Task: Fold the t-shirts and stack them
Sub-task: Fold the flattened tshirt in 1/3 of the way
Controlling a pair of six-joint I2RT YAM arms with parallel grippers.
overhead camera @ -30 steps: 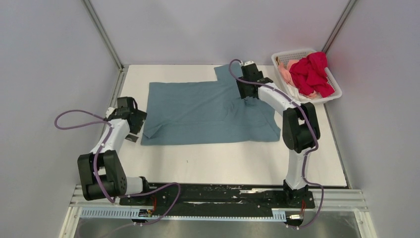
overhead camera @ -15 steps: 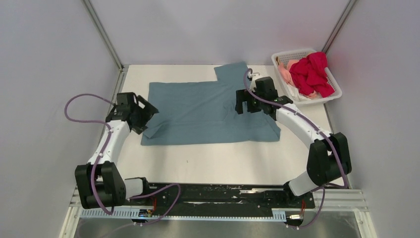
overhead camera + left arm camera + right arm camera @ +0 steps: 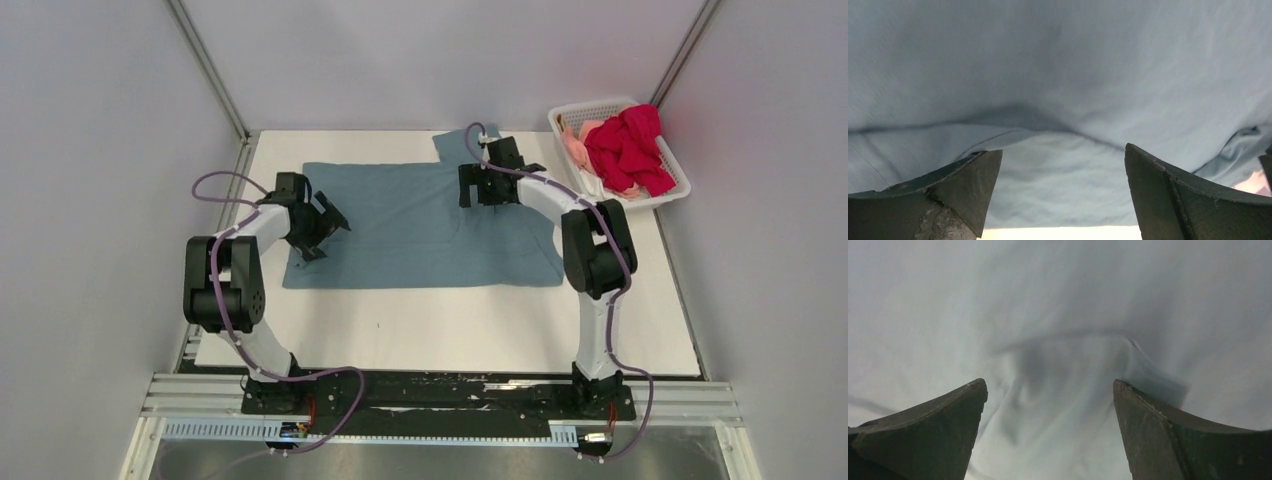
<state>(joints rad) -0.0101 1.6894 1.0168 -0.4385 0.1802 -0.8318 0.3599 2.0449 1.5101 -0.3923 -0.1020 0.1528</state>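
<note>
A large dusty blue-grey t-shirt (image 3: 420,235) lies spread flat on the white table, one sleeve reaching toward the back. My left gripper (image 3: 325,225) is open over the shirt's left edge; the left wrist view shows the cloth (image 3: 1063,90) with a folded-over flap between the spread fingers. My right gripper (image 3: 478,192) is open over the shirt's upper right part, near the base of the sleeve; the right wrist view shows wrinkled cloth (image 3: 1048,340) between the spread fingers. A bright red t-shirt (image 3: 628,150) and a pale pink one (image 3: 577,150) lie bunched in the basket.
A white plastic lattice basket (image 3: 672,192) stands at the back right corner of the table. Bare white table (image 3: 450,330) runs in front of the shirt. Grey walls close in on the left, back and right.
Both arms swung inward onto the shirt. The left gripper moved right from the table's left edge to the shirt's left edge. The right gripper shifted left near the base of the sleeve.
</note>
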